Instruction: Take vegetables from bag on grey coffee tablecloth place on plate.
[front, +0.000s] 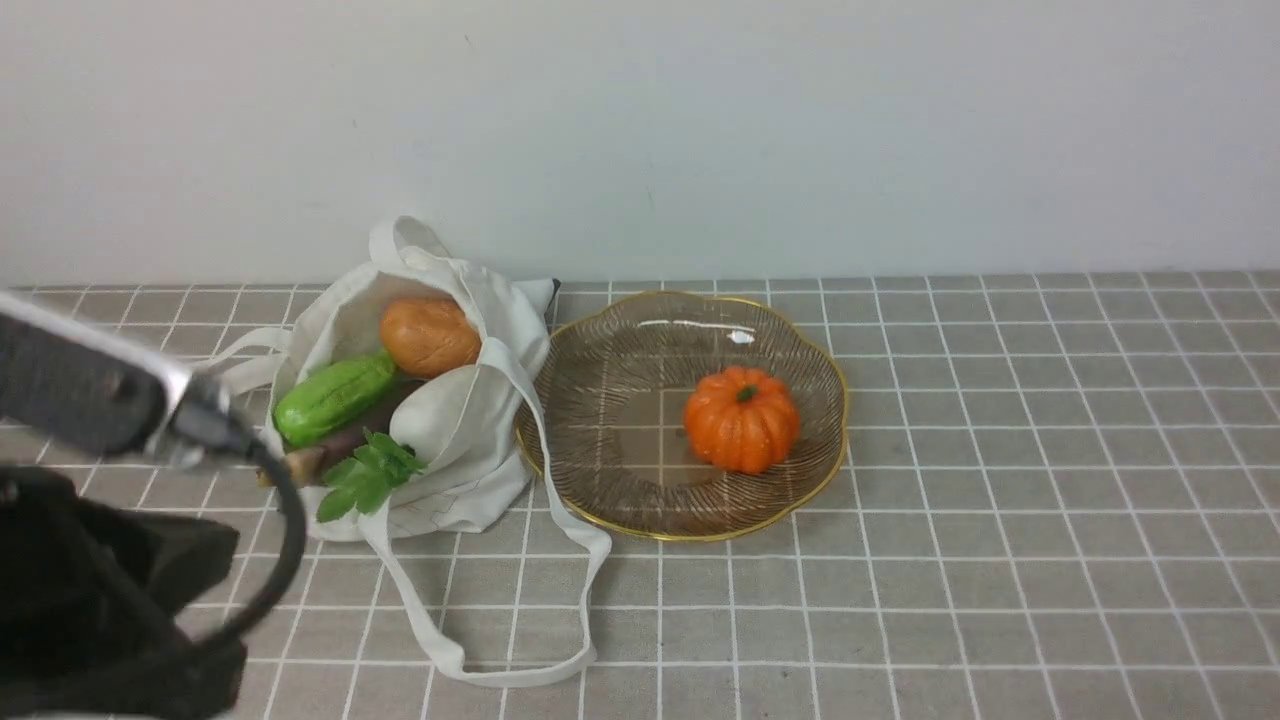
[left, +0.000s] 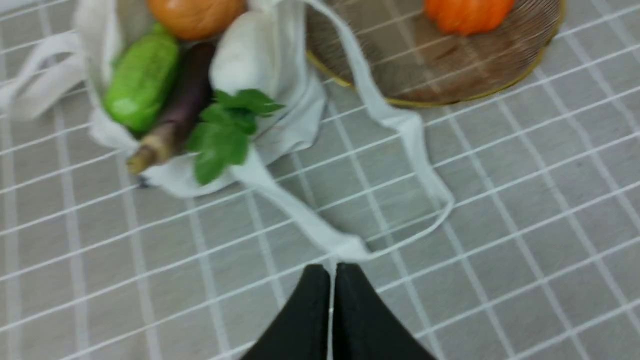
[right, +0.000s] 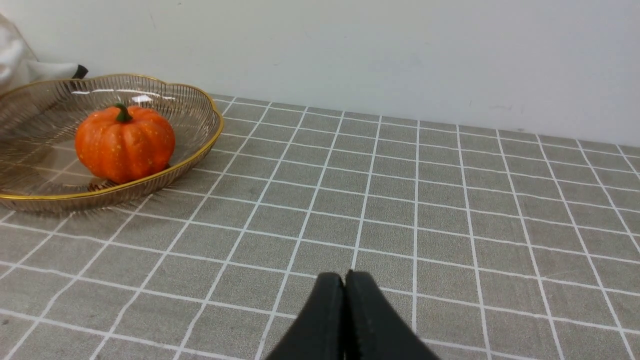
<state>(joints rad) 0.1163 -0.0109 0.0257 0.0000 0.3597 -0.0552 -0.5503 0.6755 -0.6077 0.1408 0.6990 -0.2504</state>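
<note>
The off-white bag (front: 470, 440) lies open on the grey checked tablecloth (front: 1000, 500), left of the plate (front: 600, 400). In it lie the tan-orange potato (front: 428, 336), green gourd (front: 333, 398), purple-brown root (front: 340, 445) and leafy sprig (front: 370, 475). The orange pumpkin (front: 741, 418) sits on the plate. The left wrist view shows the gourd (left: 142, 80), root (left: 175, 115), sprig (left: 225, 132), potato (left: 195, 15) and my left gripper (left: 332, 272), shut and empty, above the cloth just short of the bag's strap (left: 320, 225). My right gripper (right: 344, 280) is shut and empty, right of the plate (right: 165, 172) and pumpkin (right: 125, 142).
A white wall (front: 700, 130) runs along the back edge of the table. The left arm's dark body and cable (front: 120, 520) fill the front view's lower left. A long strap loop (front: 520, 670) trails over the cloth in front of the bag.
</note>
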